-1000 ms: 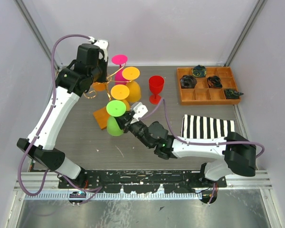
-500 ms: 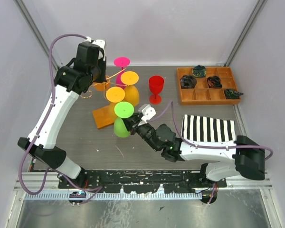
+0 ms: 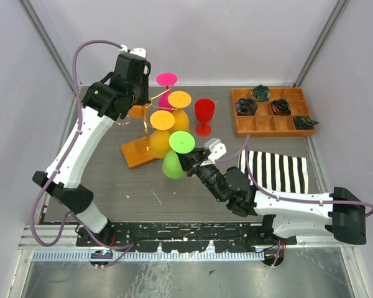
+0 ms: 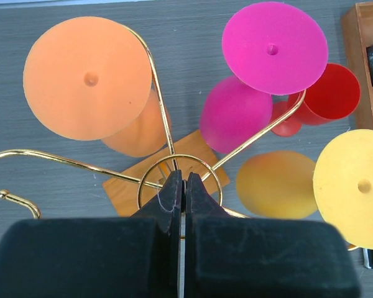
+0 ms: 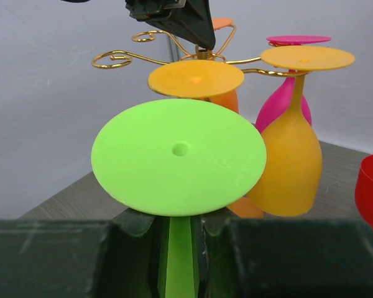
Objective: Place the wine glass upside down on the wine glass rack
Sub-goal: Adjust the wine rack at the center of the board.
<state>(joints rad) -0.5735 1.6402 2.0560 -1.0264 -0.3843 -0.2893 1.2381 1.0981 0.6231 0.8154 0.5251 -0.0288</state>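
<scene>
The green wine glass (image 3: 174,162) is upside down, foot disc on top, and my right gripper (image 3: 190,162) is shut on its stem. In the right wrist view the green glass (image 5: 179,155) fills the front, with my gripper (image 5: 179,231) around the stem below the disc. It is held just right of the gold wire wine glass rack (image 3: 150,98), apart from its arms. My left gripper (image 3: 138,99) is shut on the rack's top centre; the left wrist view shows the gripper (image 4: 181,180) closed inside the rack's gold ring (image 4: 164,118). The rack also shows in the right wrist view (image 5: 121,57).
A pink glass (image 3: 166,79), two yellow-orange glasses (image 3: 179,99) and an orange glass (image 3: 132,112) hang upside down on the rack. A red glass (image 3: 204,113) stands upright to its right. A compartmented wooden tray (image 3: 270,131) sits back right, a striped cloth (image 3: 273,167) before it.
My right gripper has carried the green glass to the right and slightly back. My left gripper and the rack with its hanging glasses have also shifted a little to the right.
</scene>
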